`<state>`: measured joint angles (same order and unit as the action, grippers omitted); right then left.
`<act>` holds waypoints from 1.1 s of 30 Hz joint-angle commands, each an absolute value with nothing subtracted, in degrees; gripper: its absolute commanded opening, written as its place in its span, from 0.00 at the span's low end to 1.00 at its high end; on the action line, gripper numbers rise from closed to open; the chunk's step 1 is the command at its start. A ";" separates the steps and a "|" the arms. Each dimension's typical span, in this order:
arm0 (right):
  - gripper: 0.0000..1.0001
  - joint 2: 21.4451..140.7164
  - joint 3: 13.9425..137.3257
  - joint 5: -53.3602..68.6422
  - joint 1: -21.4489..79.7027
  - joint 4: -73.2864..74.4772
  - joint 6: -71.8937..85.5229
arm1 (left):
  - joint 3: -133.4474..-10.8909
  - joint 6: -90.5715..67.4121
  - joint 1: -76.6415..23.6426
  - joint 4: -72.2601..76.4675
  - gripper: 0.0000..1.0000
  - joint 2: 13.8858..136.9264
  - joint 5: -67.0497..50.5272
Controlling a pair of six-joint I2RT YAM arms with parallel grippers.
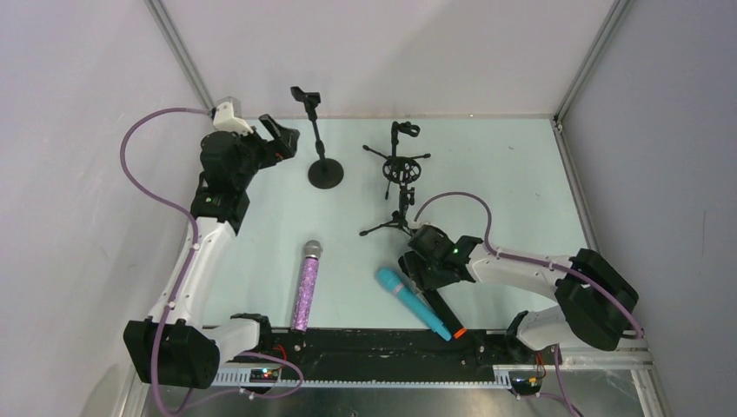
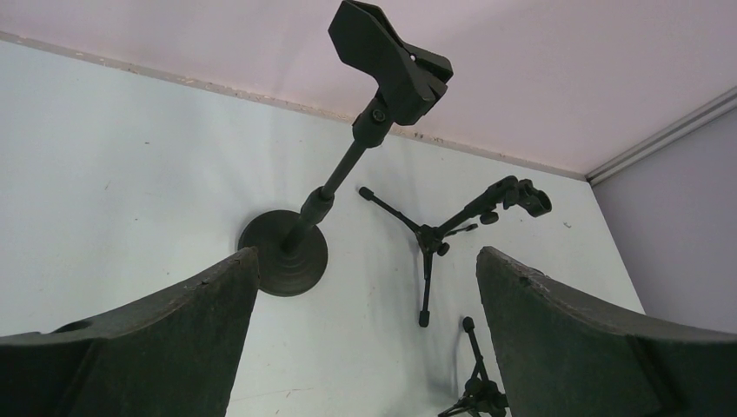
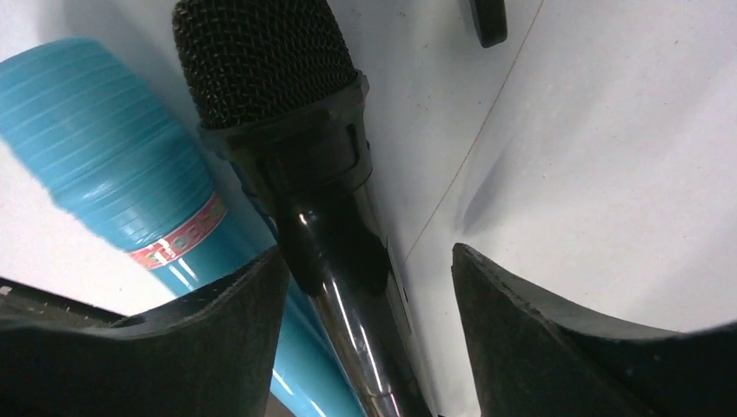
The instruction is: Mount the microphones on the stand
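Observation:
The purple glittery microphone [image 1: 306, 287] lies on the table near the front. The turquoise microphone [image 1: 413, 302] and the black microphone [image 1: 441, 311] with an orange end lie side by side, also in the right wrist view: turquoise [image 3: 113, 165], black [image 3: 335, 226]. My right gripper [image 1: 419, 268] [image 3: 369, 254] is open, low over the black microphone, whose body lies between the fingers. My left gripper [image 1: 278, 137] [image 2: 367, 256] is open and empty, just left of the round-base stand [image 1: 325, 172] [image 2: 287, 252] with its clip [image 2: 391, 61] on top.
A tripod stand with a plain clip stands right of the round-base stand. A smaller tripod stand [image 1: 395, 221] [image 2: 478, 391] stands just behind my right gripper. Walls close the back and both sides; a black rail [image 1: 382, 347] runs along the front.

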<state>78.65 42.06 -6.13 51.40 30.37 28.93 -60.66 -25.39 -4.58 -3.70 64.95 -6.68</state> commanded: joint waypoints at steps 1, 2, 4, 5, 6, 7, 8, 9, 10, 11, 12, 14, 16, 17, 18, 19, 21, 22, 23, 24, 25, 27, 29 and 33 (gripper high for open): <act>0.70 81.35 42.14 -9.46 52.44 28.10 32.68 | -60.47 -24.16 -4.23 -1.53 0.98 64.75 -7.55; 0.70 81.72 42.18 -10.34 52.46 28.25 32.99 | -60.51 -24.16 -4.22 -1.51 0.98 64.76 -7.56; 0.66 82.34 42.19 -11.58 52.45 28.36 33.71 | -60.50 -24.11 -4.19 -1.44 0.98 64.84 -7.54; 0.64 82.44 42.19 -11.90 52.46 28.33 33.83 | -60.48 -24.10 -4.21 -1.46 0.98 64.84 -7.55; 0.60 82.57 42.19 -12.31 52.42 28.24 33.79 | -60.47 -24.06 -4.17 -1.49 0.98 64.85 -7.56; 0.58 82.64 42.19 -12.40 52.45 28.10 33.47 | -60.47 -24.07 -4.21 -1.49 0.98 64.86 -7.56; 0.52 82.62 42.19 -12.42 52.49 27.88 33.35 | -60.47 -24.01 -4.21 -1.49 0.98 64.82 -7.54; 0.48 82.66 42.19 -12.46 52.52 27.67 33.03 | -60.47 -24.05 -4.15 -1.49 0.98 64.92 -7.53; 0.39 82.54 42.19 -12.56 52.68 27.59 32.86 | -60.53 -24.07 -4.14 -1.45 0.98 64.89 -7.54; 0.34 82.45 42.19 -12.94 52.84 27.46 32.52 | -60.50 -24.08 -4.11 -1.47 0.98 64.87 -7.49; 0.25 82.16 42.19 -13.33 53.38 27.49 32.30 | -60.48 -24.02 -4.08 -1.44 0.98 64.87 -7.48; 0.13 81.30 42.19 -15.31 54.64 27.46 31.77 | -60.44 -23.95 -3.98 -1.49 0.98 64.84 -7.46; 0.06 80.10 42.19 -17.79 56.08 27.39 31.11 | -60.45 -23.87 -3.90 -1.49 0.98 64.79 -7.46; 0.04 79.65 42.19 -19.56 56.56 27.35 30.91 | -60.46 -23.84 -3.79 -1.45 0.98 64.80 -7.36; 0.01 78.69 42.19 -20.29 57.07 27.43 30.91 | -60.44 -23.87 -3.74 -1.48 0.98 64.74 -7.24; 0.00 77.50 42.19 -21.59 57.25 27.53 30.97 | -60.46 -23.84 -3.55 -1.49 0.98 64.71 -7.21; 0.00 75.35 42.14 -23.68 57.25 27.63 31.20 | -60.34 -23.90 -3.33 -1.49 0.98 64.64 -7.19; 0.00 74.59 42.17 -24.32 57.24 27.66 31.29 | -60.30 -23.86 -3.21 -1.45 0.98 64.61 -7.20; 0.00 72.90 42.18 -25.55 57.07 27.77 31.33 | -60.34 -23.87 -3.19 -1.48 0.98 64.60 -7.20; 0.00 72.09 42.18 -26.43 56.88 27.81 31.28 | -60.30 -23.93 -3.19 -1.49 0.98 64.60 -7.21; 0.00 70.23 42.19 -26.70 56.21 27.89 31.28 | -60.30 -23.98 -3.18 -1.43 0.98 64.60 -7.21; 0.00 67.43 42.10 -27.19 54.67 27.99 31.24 | -60.29 -24.01 -3.10 -1.49 0.98 64.52 -7.20; 0.00 64.66 41.99 -26.79 52.24 27.82 30.93 | -60.29 -24.06 -3.00 -1.49 0.98 64.52 -7.22; 0.00 59.90 41.02 -21.72 43.40 26.56 29.82 | -60.24 -24.25 -2.79 -1.34 0.98 64.51 -7.60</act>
<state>64.66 41.71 -22.72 50.76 28.62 30.96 -60.66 -25.39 -3.29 -3.55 64.97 -6.72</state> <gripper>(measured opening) 0.446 0.984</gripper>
